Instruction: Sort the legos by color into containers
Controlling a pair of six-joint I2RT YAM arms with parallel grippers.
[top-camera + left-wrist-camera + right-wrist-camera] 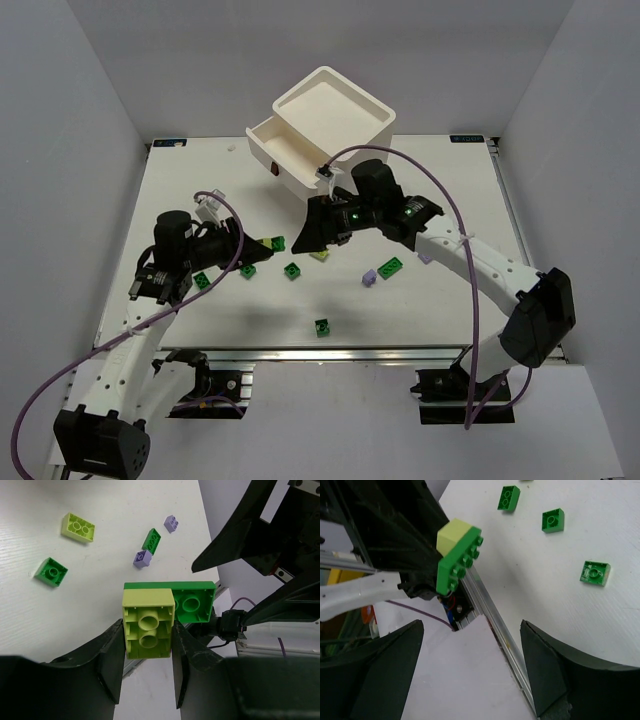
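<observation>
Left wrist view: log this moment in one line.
left pincer: shut on lime-yellow plastic brick stuck to dark green plastic brick | right pincer: open, empty | white plastic drawer: open

No legible text, numbers or brand marks in my views. Small strips [170, 142] at the table's [420, 310] far corners are too small to read.

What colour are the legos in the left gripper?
Two, joined: a lime yellow-green lego stuck on a green lego. Clearest in the left wrist view.
</observation>
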